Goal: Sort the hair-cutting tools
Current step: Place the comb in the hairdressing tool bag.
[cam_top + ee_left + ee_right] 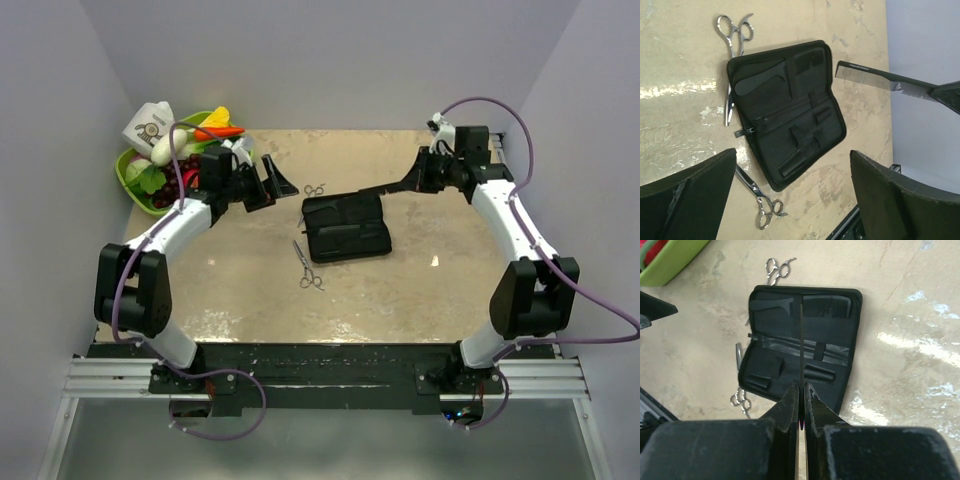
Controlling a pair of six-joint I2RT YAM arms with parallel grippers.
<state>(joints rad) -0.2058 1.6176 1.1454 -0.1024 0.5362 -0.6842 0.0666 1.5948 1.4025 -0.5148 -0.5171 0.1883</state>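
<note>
The black comb (880, 79) hangs in the air over the far side of the open black case (345, 227), with my right gripper (801, 386) shut on one end; in the right wrist view it shows edge-on as a thin line. One pair of silver scissors (315, 190) lies against the case's far left corner. Another pair of scissors (307, 266) lies on the table off the case's near left side. My left gripper (275, 180) hovers left of the case, open and holding nothing. Its fingers (685, 200) frame the case (787, 112) and the nearer scissors (760, 197).
A green bowl (135, 175) of toy fruit and vegetables stands at the back left, with a white carton (150, 125) behind it. White walls close in the table on three sides. The case's far half holds another black comb.
</note>
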